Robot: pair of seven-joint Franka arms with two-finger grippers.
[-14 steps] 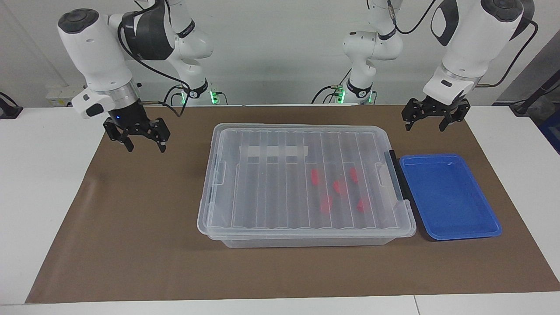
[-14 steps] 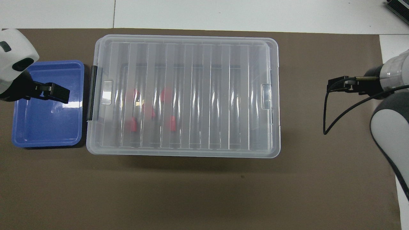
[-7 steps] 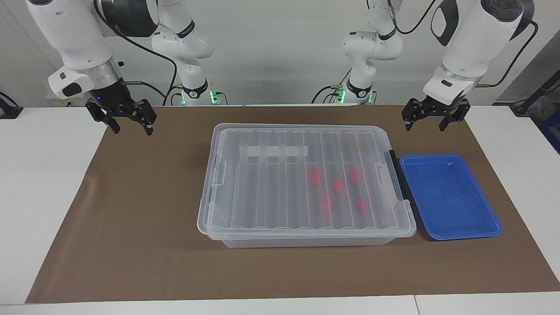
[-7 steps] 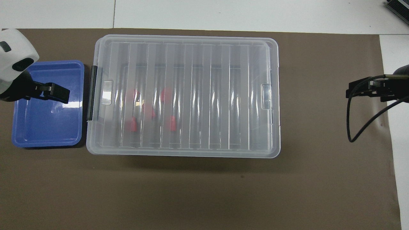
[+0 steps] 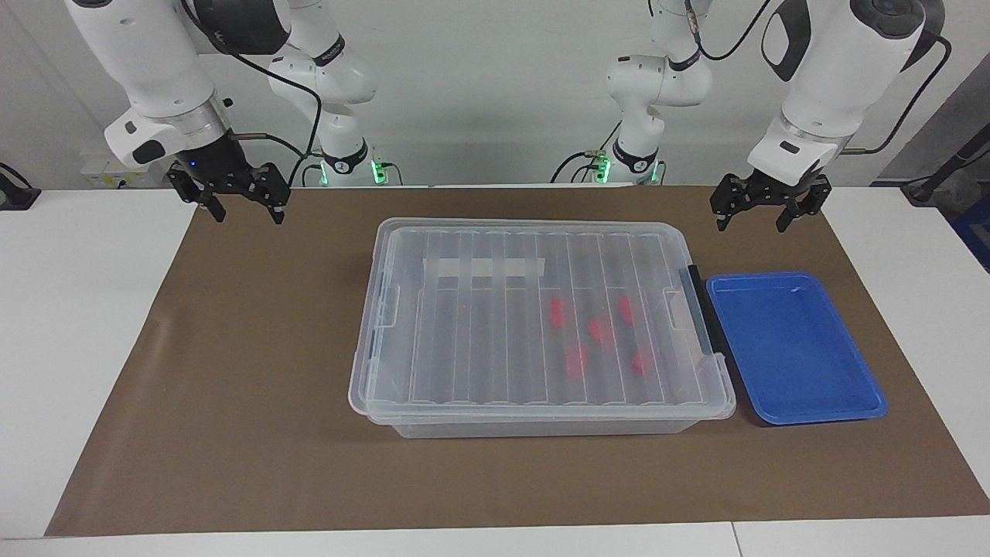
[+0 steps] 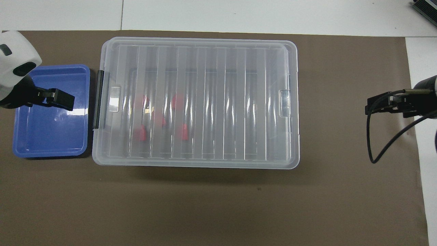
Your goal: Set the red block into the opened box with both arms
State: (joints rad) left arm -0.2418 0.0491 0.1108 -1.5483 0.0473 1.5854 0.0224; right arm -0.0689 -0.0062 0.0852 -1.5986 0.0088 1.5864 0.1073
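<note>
- Bright, even light falls from overhead in both views; everything looks sharp.
- White glare streaks run along the ribs of the box [image 6: 196,102] lid and blur the red blocks [image 6: 184,131] under it.
- A highlight sits on the blue tray [image 6: 76,111].
- A soft shadow lies beside the box on the brown mat [image 5: 232,387].

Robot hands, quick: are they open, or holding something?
Left gripper: open, holding nothing, up over the mat near the blue tray.
Right gripper: open, holding nothing, up over the mat's edge.
</note>
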